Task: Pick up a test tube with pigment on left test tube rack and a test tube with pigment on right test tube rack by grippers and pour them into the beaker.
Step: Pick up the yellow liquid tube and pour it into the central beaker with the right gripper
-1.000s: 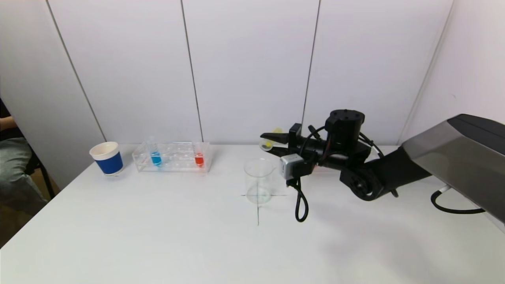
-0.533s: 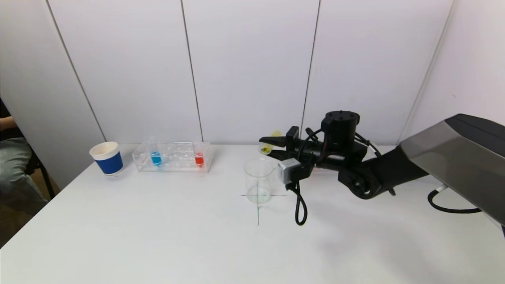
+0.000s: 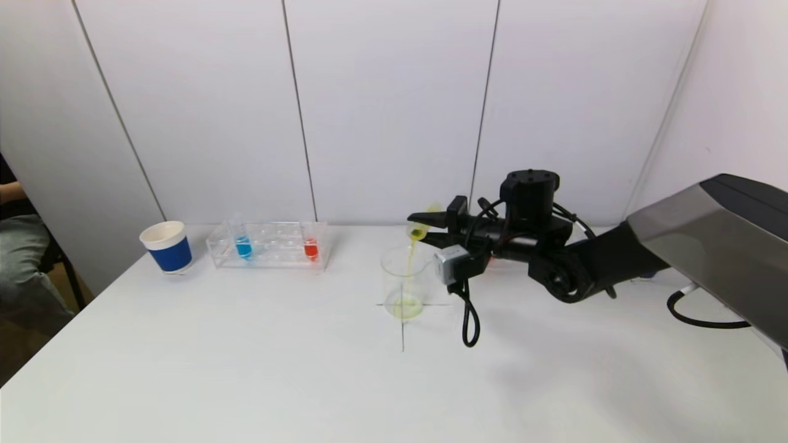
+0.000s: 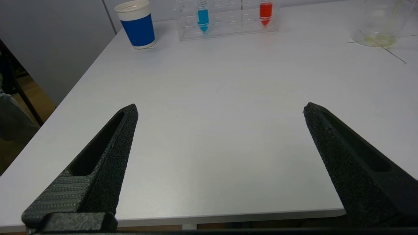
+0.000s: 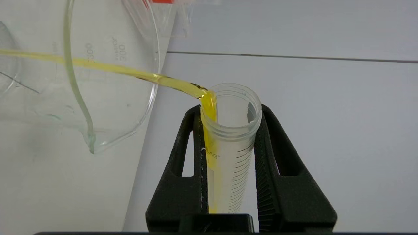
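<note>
My right gripper (image 3: 425,226) is shut on a clear test tube (image 5: 228,147) with yellow pigment, tipped over the glass beaker (image 3: 404,282). A yellow stream runs from the tube mouth into the beaker (image 5: 107,81), and yellow liquid pools at its bottom. The left rack (image 3: 271,245) holds a blue-pigment tube (image 3: 243,246) and a red-pigment tube (image 3: 311,247); both also show in the left wrist view, blue (image 4: 202,18) and red (image 4: 265,11). My left gripper (image 4: 220,109) is open and empty over the table's near left edge. The right rack is hidden behind my right arm.
A blue paper cup (image 3: 167,247) with a white rim stands left of the left rack. A black cable (image 3: 470,320) hangs from my right wrist beside the beaker. A black cross mark (image 3: 402,335) lies under the beaker. A person's leg shows at the far left.
My right gripper has tilted the tube further over the beaker. Yellow liquid now pours out and collects in the beaker, which was empty before.
</note>
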### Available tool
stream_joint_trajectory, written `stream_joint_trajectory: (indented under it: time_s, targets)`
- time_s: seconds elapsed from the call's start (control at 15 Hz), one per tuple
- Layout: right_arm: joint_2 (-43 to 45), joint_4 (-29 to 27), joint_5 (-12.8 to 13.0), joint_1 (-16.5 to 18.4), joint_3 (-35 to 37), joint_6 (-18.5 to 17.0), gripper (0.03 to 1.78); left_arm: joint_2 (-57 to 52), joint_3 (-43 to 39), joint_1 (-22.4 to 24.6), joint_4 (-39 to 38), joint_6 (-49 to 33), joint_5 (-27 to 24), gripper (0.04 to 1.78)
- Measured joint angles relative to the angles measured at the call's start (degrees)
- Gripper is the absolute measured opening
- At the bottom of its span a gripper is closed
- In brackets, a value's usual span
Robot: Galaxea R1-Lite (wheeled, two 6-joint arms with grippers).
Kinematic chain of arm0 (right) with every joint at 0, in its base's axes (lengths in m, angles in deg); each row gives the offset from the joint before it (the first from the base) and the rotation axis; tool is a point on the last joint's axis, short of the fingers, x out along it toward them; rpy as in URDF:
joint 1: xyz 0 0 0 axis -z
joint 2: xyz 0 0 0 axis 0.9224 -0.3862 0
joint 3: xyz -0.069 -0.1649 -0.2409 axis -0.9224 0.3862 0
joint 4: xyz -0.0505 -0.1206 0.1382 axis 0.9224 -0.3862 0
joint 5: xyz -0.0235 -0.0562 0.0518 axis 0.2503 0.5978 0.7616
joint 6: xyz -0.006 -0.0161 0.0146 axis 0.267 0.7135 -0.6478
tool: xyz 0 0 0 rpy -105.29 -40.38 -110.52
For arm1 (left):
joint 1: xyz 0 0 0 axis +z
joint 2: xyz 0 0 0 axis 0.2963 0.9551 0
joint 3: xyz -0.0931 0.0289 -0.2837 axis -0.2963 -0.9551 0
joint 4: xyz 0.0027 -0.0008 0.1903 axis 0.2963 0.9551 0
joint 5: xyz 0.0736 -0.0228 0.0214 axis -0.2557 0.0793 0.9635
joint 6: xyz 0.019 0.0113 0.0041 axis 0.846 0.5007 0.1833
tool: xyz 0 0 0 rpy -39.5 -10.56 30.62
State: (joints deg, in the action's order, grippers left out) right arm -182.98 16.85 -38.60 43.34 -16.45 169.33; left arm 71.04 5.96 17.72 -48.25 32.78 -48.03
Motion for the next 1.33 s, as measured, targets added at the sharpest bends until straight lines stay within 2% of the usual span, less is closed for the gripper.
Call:
stream_joint_trajectory:
  time_s: [0.4,0.53,1.33]
  targets:
    - [0.0,-2.06,0.11,0.29,-1.38,1.89,0.47,0.0,0.0,0.02,0.0,-0.02,0.0,1.77]
    - [0.09,-3.06,1.21,0.3,-1.62,2.76,0.47,0.0,0.0,0.02,-0.01,0.0,0.0,1.77]
    - [1.85,-11.06,3.91,0.3,-4.29,9.86,0.47,0.0,0.0,0.0,0.0,0.0,0.0,1.77]
